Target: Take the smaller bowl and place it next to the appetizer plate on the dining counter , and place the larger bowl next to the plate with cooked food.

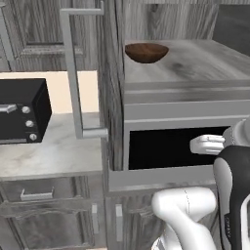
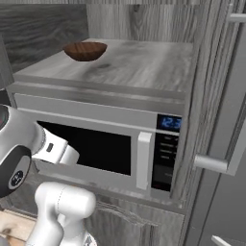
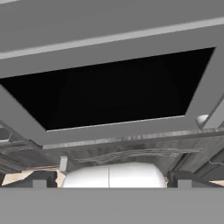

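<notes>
Smaller bowl (image 1: 146, 52) sits on top of the microwave (image 1: 176, 146), toward its back left corner, untouched; toaster oven (image 1: 22, 111) on the desk (image 1: 53, 151) far left is irrelevant. Step in hand looks like the approach to the first pick: pincer (image 3: 109, 181) released, jaws wide, holding nothing, low and facing the dark microwave window. Next move likely calls for lifting well above the microwave top, then descending over the bowl rim.

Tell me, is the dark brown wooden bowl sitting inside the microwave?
No, the dark brown wooden bowl rests on top of the grey microwave.
</notes>
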